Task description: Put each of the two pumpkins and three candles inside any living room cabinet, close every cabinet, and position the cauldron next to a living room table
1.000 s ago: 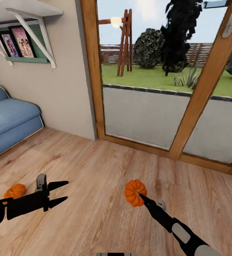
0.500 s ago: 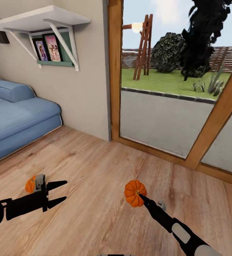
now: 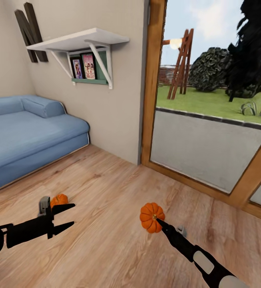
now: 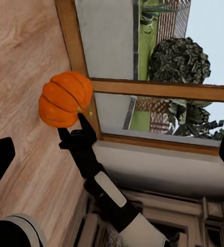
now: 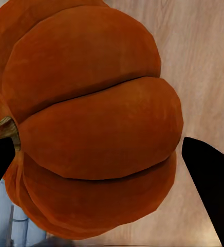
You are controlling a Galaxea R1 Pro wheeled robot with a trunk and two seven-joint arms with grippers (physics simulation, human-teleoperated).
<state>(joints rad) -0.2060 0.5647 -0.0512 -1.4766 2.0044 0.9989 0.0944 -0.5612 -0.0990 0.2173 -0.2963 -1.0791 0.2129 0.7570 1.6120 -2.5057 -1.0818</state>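
The held pumpkin (image 3: 151,217) sits at the tip of the right gripper (image 3: 159,224), raised above the wooden floor (image 3: 118,192) in the head view. The right wrist view shows its ribbed orange body (image 5: 91,123) bulging between the two dark fingertips (image 5: 209,180), one on each side, stem toward one finger; the jaws are clamped around it. From the left wrist view the same pumpkin (image 4: 64,99) perches on the end of the right arm, in front of the glazed wooden door frame (image 4: 158,90).

A second pumpkin (image 3: 59,199) lies on the floor just behind the left gripper (image 3: 68,217), not touching it. That gripper's two pointed fingers are spread apart with nothing between them.

A blue sofa (image 3: 26,132) stands along the wall at the left, under a white shelf (image 3: 78,40).
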